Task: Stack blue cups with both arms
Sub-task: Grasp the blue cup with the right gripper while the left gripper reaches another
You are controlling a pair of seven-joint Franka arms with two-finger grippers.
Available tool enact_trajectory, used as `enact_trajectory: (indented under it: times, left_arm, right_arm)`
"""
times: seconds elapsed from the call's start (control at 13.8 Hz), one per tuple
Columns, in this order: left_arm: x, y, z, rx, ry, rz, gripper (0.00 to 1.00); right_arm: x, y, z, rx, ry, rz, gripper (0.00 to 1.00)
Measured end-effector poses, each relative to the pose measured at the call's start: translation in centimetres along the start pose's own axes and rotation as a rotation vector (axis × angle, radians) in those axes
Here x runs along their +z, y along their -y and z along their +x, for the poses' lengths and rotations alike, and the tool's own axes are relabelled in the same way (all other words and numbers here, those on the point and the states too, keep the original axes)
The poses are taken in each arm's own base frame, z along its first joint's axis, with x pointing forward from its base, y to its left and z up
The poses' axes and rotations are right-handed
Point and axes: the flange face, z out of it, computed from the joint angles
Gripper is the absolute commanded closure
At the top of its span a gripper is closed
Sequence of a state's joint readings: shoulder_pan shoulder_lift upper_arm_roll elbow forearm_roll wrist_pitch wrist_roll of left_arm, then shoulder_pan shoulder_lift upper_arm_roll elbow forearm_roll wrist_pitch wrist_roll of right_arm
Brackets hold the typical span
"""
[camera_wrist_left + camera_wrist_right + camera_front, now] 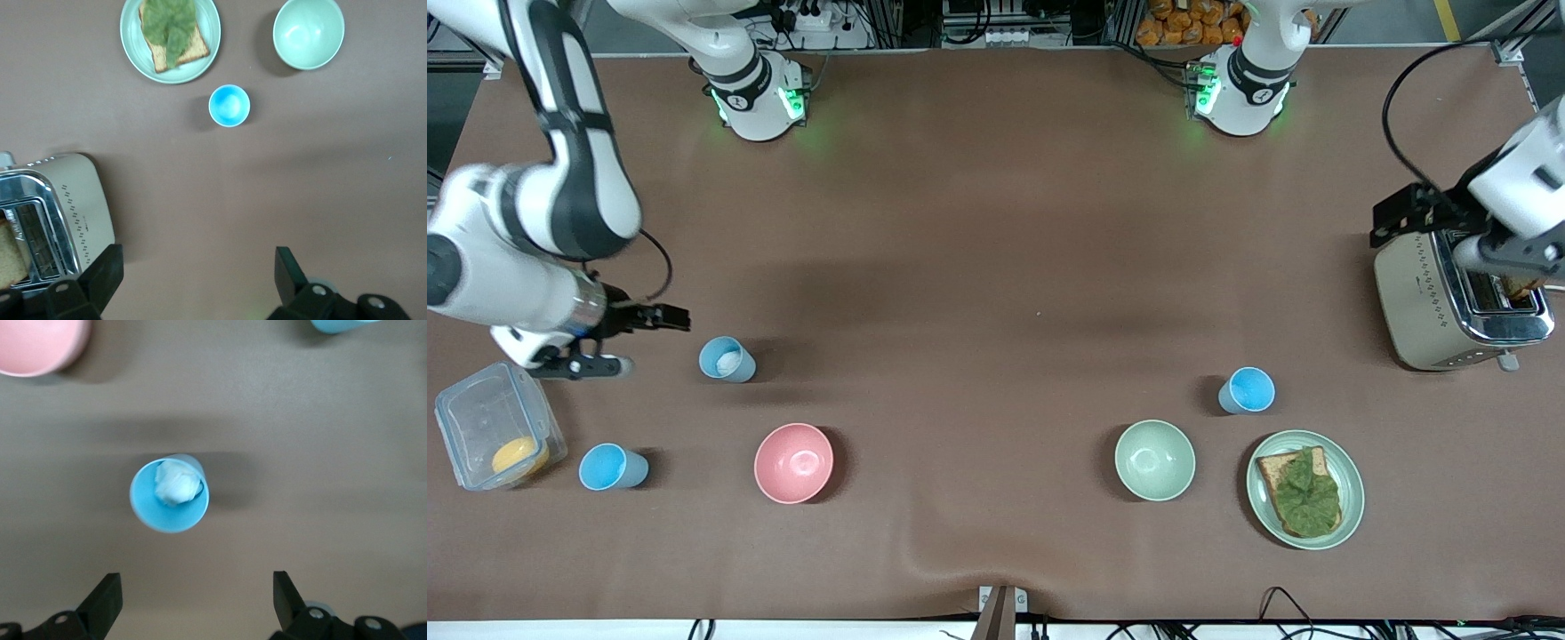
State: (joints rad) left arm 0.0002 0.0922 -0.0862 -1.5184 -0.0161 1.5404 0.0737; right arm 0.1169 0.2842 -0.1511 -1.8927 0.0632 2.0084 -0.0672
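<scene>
Over the table's right-arm end, the right gripper [624, 340] is held with its fingers spread and empty, just beside a blue cup with a white lump inside [727, 359]. That lump is the main hazard: if this cup is chosen as the lower one, another cup may be kept from seating and left tilted. A second blue cup [612, 468] stands nearer the front camera, close to a clear lidded box [496, 436], which could be clipped on a low approach; a pink bowl [793, 463] lies beside it. Above the toaster [1458, 302], the left gripper [195, 279] is seen spread and empty, well apart from the third blue cup [1247, 390], which stands near a green bowl [1154, 460] and a plate of toast [1304, 489]. A long reach is required, so the cup could be knocked over.
</scene>
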Motion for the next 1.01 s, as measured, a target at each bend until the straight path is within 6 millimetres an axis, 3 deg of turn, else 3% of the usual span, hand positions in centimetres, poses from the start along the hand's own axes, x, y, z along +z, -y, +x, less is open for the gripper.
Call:
enact_trajectory:
  times: [0.14,0.43,0.65,0.72,0.8,0.87,0.94,1.01]
  left_arm:
    - [3.5,0.4,2.2,-0.001,0.035,-0.008,0.00]
    - [11.8,1.3,6.8,-0.014,0.071,-0.023,0.00]
    - [16.8,1.9,9.2,-0.029,0.072,-0.030,0.00]
    - [18.0,1.9,9.5,-0.029,0.070,-0.031,0.00]
    - [19.0,2.0,9.8,-0.030,0.063,-0.031,0.00]
    - [20.2,2.0,9.9,-0.030,0.048,-0.031,0.00]
    - [21.4,2.0,10.0,-0.031,0.032,-0.030,0.00]
    - [22.7,2.0,9.9,-0.032,0.022,-0.029,0.00]
  right_arm:
    - [2.7,-0.2,0.7,0.004,-0.009,-0.009,0.00]
    - [5.4,-0.8,1.9,0.012,-0.037,-0.021,0.04]
    - [7.8,-1.0,2.8,0.013,-0.065,-0.032,0.16]
    - [8.8,-1.0,2.9,0.012,-0.063,-0.035,0.24]
    - [9.8,-1.0,3.0,0.012,-0.055,-0.038,0.42]
    - [10.6,-1.1,3.0,0.012,-0.048,-0.039,0.72]
    - [11.2,-1.1,3.0,0.012,-0.041,-0.041,0.92]
    - [11.5,-1.0,3.0,0.010,-0.037,-0.041,1.00]
